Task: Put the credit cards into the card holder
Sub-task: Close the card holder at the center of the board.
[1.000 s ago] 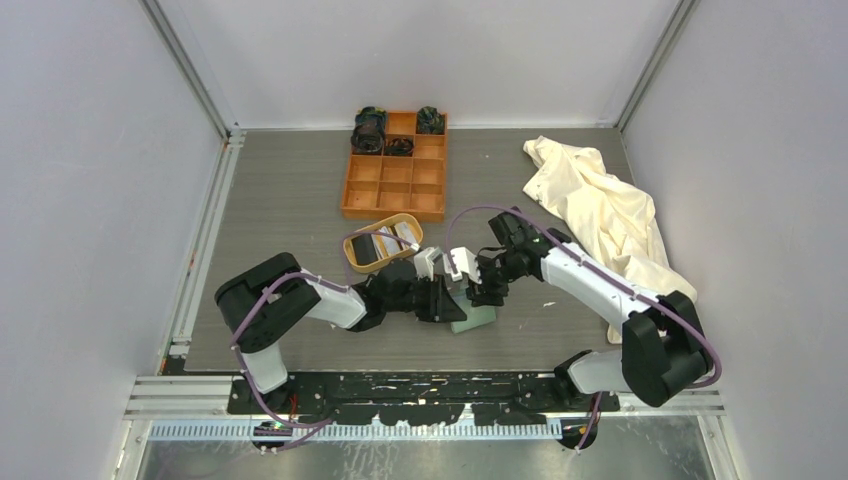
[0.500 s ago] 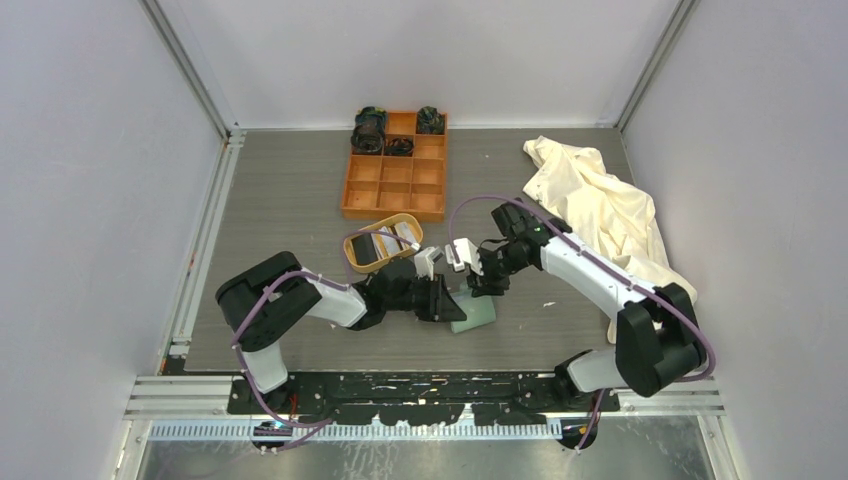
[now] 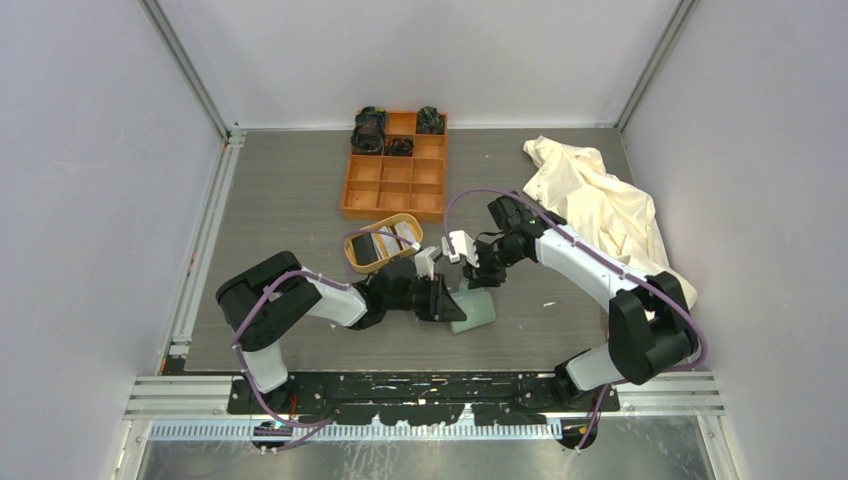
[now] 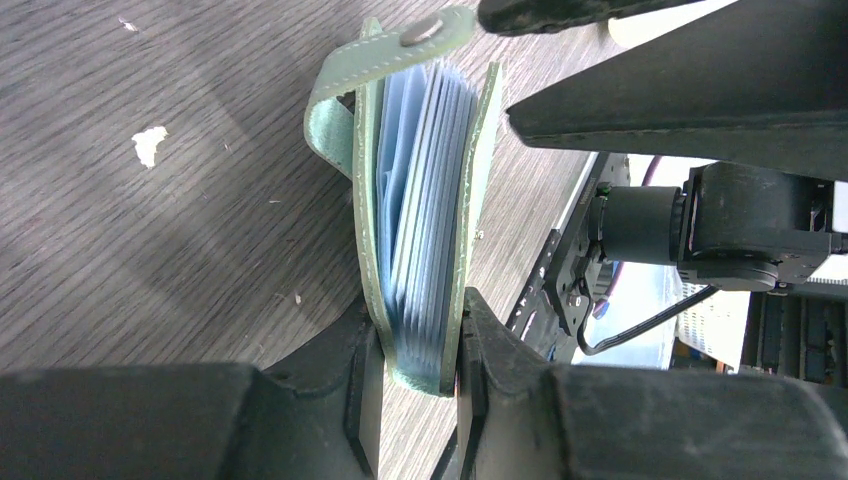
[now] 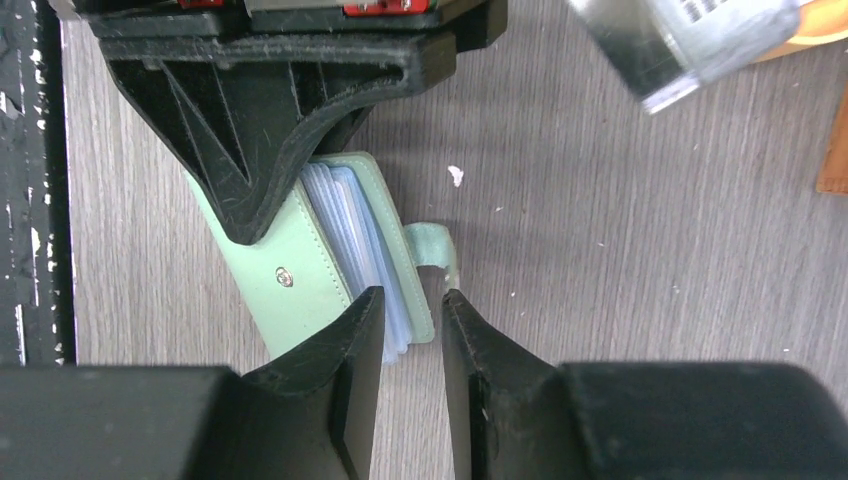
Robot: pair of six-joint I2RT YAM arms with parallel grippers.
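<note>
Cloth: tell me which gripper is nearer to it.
Right. The right gripper hovers beside the card holder's open edge, left of the cloth; the left gripper, shut on the card holder, lies even farther left.

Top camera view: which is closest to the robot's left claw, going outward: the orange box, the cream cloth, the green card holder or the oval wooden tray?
1. The card holder, clamped in the left gripper itself.
2. The wooden tray, just behind the gripper, slightly to the left.
3. The orange box, farther back on the table.
4. The cream cloth, far over on the right side.
</note>
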